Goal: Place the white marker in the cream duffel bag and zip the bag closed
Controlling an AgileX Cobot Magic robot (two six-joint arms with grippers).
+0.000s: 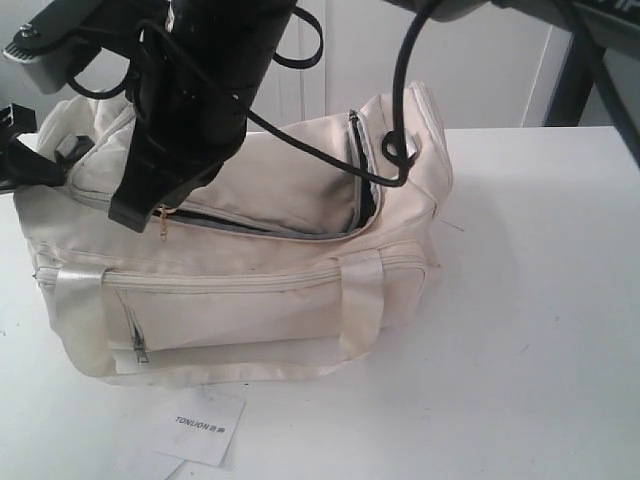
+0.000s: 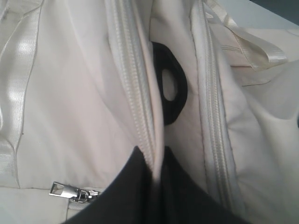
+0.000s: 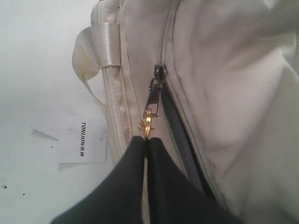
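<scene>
The cream duffel bag point(image 1: 250, 260) lies on the white table, its curved top zipper open from its pull to the right end, with dark lining showing. My right gripper point(image 3: 147, 140) is shut on the gold ring of the zipper pull point(image 3: 154, 100); in the exterior view this gripper point(image 1: 148, 208) reaches over the bag's left part. My left gripper point(image 2: 158, 158) is shut on a fold of the bag's fabric beside a zipper track point(image 2: 133, 93), near a black buckle ring point(image 2: 170, 88). The white marker is out of view.
A white paper tag printed "TONLION" point(image 1: 205, 425) lies on the table in front of the bag; it also shows in the right wrist view as the tag point(image 3: 83, 139). Black cables point(image 1: 390, 150) hang over the bag's right end. The front pocket's zipper pull point(image 1: 140, 348) hangs at the bag's left.
</scene>
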